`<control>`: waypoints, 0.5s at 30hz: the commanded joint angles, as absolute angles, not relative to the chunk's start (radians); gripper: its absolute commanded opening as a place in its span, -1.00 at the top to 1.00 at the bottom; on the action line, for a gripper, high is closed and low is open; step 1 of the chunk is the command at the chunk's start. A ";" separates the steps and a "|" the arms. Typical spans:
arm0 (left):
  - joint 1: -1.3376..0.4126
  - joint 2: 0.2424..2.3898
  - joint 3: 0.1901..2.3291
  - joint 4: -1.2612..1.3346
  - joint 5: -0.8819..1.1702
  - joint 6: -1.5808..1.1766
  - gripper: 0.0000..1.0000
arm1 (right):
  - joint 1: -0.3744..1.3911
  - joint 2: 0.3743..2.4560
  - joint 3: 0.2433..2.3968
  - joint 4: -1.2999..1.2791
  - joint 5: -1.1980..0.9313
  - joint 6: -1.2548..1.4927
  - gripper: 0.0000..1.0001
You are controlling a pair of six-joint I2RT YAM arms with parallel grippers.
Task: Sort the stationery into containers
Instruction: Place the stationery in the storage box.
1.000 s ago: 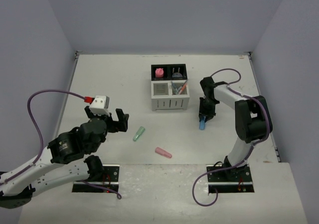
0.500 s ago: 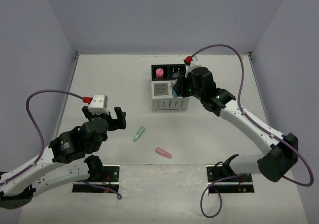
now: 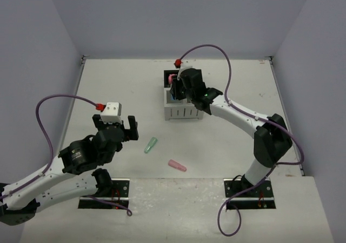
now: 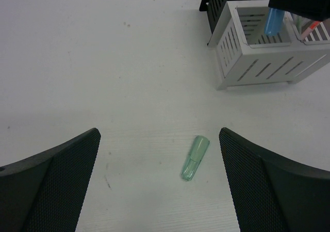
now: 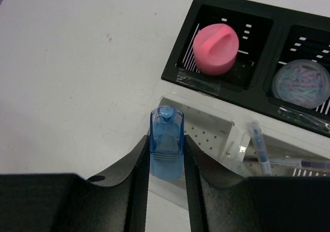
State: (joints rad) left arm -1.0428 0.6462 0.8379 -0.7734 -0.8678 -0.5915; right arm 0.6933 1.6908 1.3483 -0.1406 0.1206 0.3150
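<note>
My right gripper (image 5: 166, 154) is shut on a stubby blue marker (image 5: 166, 142) and holds it over the left white bin (image 5: 216, 134) of the organizer (image 3: 184, 110). The marker also shows in the left wrist view (image 4: 273, 19). The pink eraser (image 5: 215, 48) sits in the left black bin, a round clear tub of small coloured items in the right black bin, and thin pens (image 5: 259, 147) in the right white bin. A green marker (image 3: 151, 144) and a pink marker (image 3: 177, 166) lie on the table. My left gripper (image 4: 160, 191) is open in the air to the left of the green marker (image 4: 195, 157).
White table (image 3: 119, 86) enclosed by grey-blue walls. Purple cables loop from both arms. Arm base plates (image 3: 102, 191) sit at the near edge.
My right arm carried the blue marker from the table at the right up and left to over the organizer's left white bin. My left gripper shifted slightly.
</note>
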 commanded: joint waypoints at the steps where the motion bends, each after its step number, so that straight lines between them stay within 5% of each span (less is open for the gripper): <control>1: -1.037 0.635 0.850 -0.769 -0.895 -0.608 -1.00 | 0.716 1.704 1.400 -0.078 0.180 0.273 0.83; 6: -1.037 0.638 0.850 -0.769 -0.891 -0.607 -1.00 | 0.716 1.713 1.412 -0.115 0.169 0.259 0.40; 8: -1.037 0.636 0.850 -0.769 -0.891 -0.606 -1.00 | 0.718 1.706 1.403 -0.118 0.165 0.254 0.04; 13: -1.037 0.637 0.848 -0.764 -0.884 -0.601 -1.00 | 0.719 1.703 1.404 -0.134 0.169 0.239 -0.04; 15: -1.037 0.641 0.848 -0.765 -0.884 -0.602 -1.00 | 0.719 1.693 1.405 -0.146 0.173 0.237 -0.25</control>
